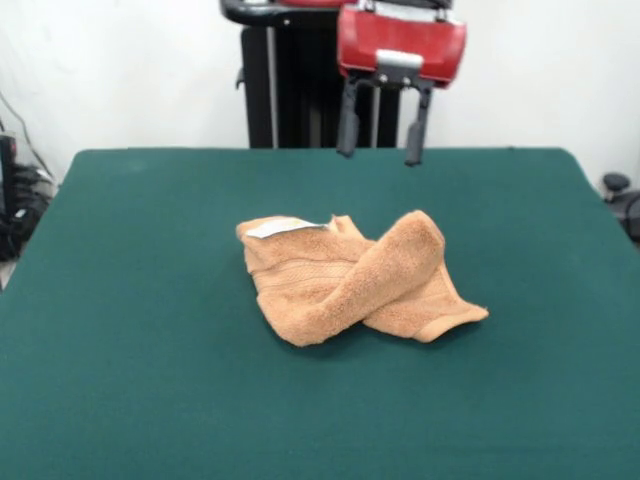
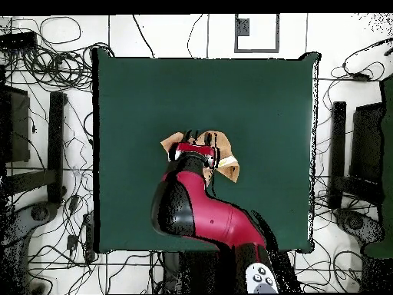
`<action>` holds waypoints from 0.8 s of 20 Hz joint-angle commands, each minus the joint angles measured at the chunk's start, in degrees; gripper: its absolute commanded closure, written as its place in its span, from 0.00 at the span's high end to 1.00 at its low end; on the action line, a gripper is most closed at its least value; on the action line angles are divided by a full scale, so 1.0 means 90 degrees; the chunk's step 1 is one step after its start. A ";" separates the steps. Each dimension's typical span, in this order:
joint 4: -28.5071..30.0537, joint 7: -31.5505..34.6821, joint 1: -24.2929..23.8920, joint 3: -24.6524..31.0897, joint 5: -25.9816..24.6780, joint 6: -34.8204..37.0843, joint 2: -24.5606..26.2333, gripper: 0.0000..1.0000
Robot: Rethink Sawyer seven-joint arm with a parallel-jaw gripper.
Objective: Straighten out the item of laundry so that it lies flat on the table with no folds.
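From across the table, the gripper [image 1: 381, 132] is hanging high above the green table [image 1: 130, 300], its two dark fingers [image 1: 348, 125] spread apart and holding nothing. The orange-tan towel [image 1: 355, 280] is sitting near the middle of the table, bunched up and nowhere near flat. One thick rolled fold [image 1: 385, 275] is crossing over the rest of the towel on a diagonal, running from the towel's near edge up towards its far right corner. A white label [image 1: 280, 228] is showing at the towel's far left corner, and a flatter corner is poking out at its right. Relative to the towel, the fingers are floating above, well clear of the cloth.

Looking straight down now, the red arm [image 2: 196, 211] is reaching in from the bottom edge and covering most of the towel [image 2: 229, 165], so only tan scraps are peeking out either side of the wrist. That puts the gripper [image 2: 196, 146] roughly over the towel, not off to one side. My guess is the move coming up is mostly a drop onto that diagonal fold, to grab it and peel it back off the layers beneath.
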 commanded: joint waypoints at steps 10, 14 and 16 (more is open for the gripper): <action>-0.0241 0.1922 0.0030 0.1032 0.0917 0.0679 0.1056 1.00; -0.0474 0.1500 0.0447 0.0584 0.1302 0.1225 0.1164 1.00; -0.0570 0.1316 0.0539 0.0479 0.1395 0.1645 0.1217 1.00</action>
